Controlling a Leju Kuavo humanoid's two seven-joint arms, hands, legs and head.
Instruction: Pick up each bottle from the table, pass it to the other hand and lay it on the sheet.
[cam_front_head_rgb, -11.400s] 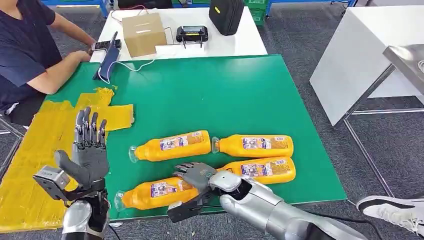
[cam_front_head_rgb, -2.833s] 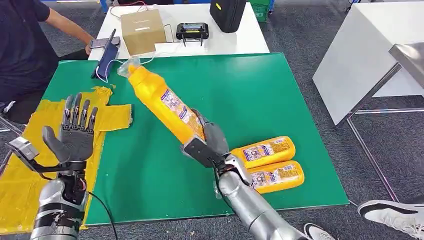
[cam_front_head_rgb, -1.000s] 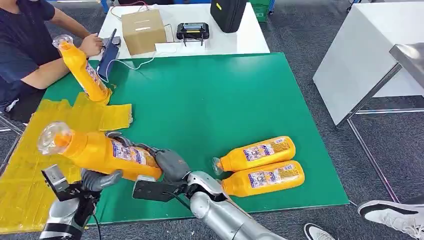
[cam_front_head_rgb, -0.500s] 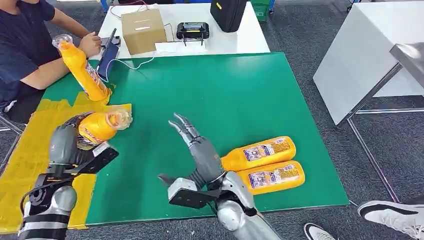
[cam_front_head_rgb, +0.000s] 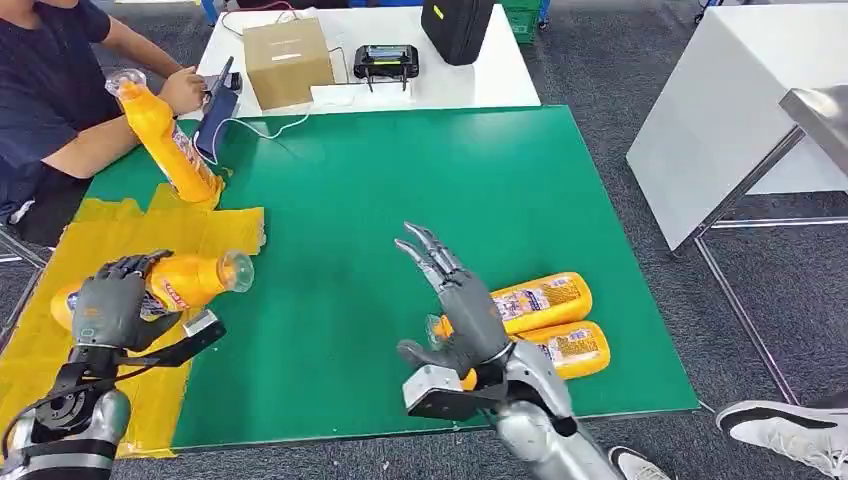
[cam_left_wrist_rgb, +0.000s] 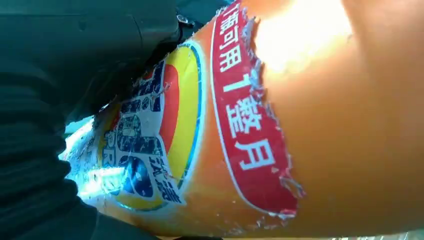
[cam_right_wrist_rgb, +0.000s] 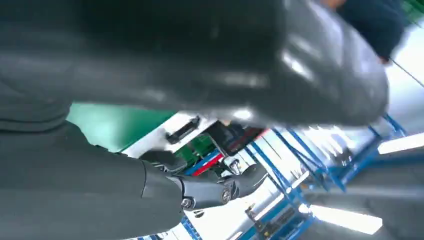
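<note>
Left hand (cam_front_head_rgb: 108, 308): fingers wrapped round an orange bottle (cam_front_head_rgb: 190, 281) — over the yellow sheet (cam_front_head_rgb: 45, 345).
Right hand (cam_front_head_rgb: 462, 312): fingers spread, holding nothing.

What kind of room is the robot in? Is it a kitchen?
Probably not a kitchen, more likely a robot test lab or workshop: a green mat covers the work table, a cardboard box and handheld controller sit behind, and the floor is grey carpet.
</note>
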